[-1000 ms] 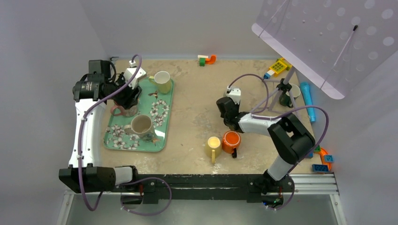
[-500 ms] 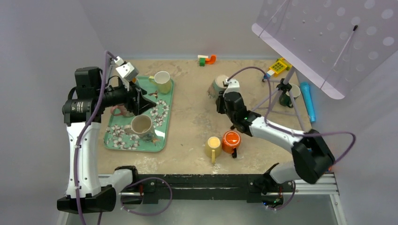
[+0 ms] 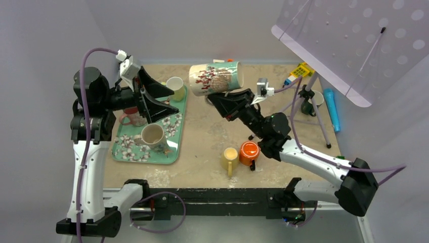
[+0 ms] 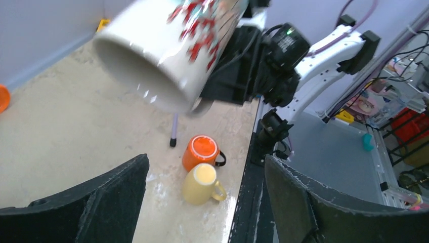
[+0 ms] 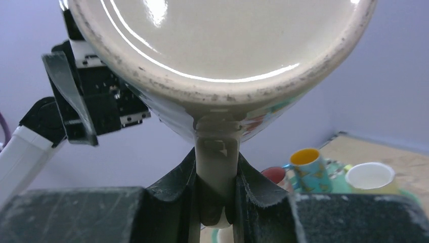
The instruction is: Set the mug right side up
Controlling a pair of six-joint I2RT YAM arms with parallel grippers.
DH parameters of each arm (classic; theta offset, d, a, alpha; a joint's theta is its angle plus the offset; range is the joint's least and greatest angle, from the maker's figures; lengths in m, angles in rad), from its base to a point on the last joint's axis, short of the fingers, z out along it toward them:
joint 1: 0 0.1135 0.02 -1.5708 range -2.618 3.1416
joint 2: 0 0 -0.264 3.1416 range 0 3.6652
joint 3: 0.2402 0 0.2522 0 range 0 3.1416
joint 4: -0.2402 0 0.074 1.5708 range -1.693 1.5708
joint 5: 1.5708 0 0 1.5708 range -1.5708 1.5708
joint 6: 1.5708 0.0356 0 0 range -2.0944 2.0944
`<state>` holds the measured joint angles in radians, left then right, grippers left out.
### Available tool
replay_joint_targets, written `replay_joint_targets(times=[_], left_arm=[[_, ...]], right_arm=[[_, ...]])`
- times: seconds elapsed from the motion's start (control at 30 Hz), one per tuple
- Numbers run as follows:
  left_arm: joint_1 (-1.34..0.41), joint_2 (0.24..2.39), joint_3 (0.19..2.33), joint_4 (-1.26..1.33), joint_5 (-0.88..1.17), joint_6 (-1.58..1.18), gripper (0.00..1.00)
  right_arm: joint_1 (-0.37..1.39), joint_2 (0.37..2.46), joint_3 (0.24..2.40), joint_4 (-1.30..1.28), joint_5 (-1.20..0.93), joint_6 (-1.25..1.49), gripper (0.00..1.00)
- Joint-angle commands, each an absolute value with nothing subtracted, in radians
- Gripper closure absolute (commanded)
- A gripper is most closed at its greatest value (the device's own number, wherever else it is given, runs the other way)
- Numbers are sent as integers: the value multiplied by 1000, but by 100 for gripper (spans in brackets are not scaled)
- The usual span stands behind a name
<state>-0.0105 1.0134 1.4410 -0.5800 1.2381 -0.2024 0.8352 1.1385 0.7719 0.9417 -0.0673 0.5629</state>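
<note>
A cream mug with a red flower pattern [image 3: 215, 78] hangs high above the back of the table, lying on its side with its mouth toward the left. My right gripper [image 3: 216, 99] is shut on its handle from below; in the right wrist view the fingers [image 5: 177, 185] pinch the handle under the mug's base [image 5: 222, 45]. My left gripper [image 3: 171, 99] is open and empty, raised above the tray and pointing right at the mug. In the left wrist view the mug's open mouth [image 4: 152, 76] faces the camera above the open gripper [image 4: 205, 167].
An orange mug [image 3: 249, 152] stands upside down beside a yellow mug [image 3: 229, 158] near the front. A green flowered tray [image 3: 124, 152] at the left holds several mugs. A tripod stand [image 3: 316, 109] and small toys [image 3: 301, 72] are at the back right.
My right arm has lifted the flowered mug off the table and swung it up onto its side. My left arm has risen and turned its open gripper toward the mug.
</note>
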Motion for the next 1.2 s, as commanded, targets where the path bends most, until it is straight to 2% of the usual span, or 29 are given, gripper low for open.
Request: replay_joint_targets(times=[0.0,0.17,0.3,0.43,0.6,0.77,0.97,1.17], left_arm=[[-59,992,1421,-292,1280,-443,12],[-113,1045,1410,-325,1231,-433,11],[-118,1087,1439,-430,1185,-361,15],[-115,1069,1474,-516,1156,-273,15],[-92,1082,1545,-526,1162,-302,14],[-100,1101,1459,-354,1220,-484,14],[-140,1069,1438,-238,1258,-557,14],[-147,1012,1411,-215,1306,-561,20]], right_arm=[[898,1207,825,1183,-157,645,100],[974,1281,914,1153,-187,600,100],[983,1301,890,1221,-159,615,100],[980,1225,835,1180,-52,580,100],[981,1109,829,1104,-2,486,100],[982,1064,841,1091,-30,485,100],[982,1205,916,1142,-126,567,100],[978,1223,898,1180,-101,581,100]])
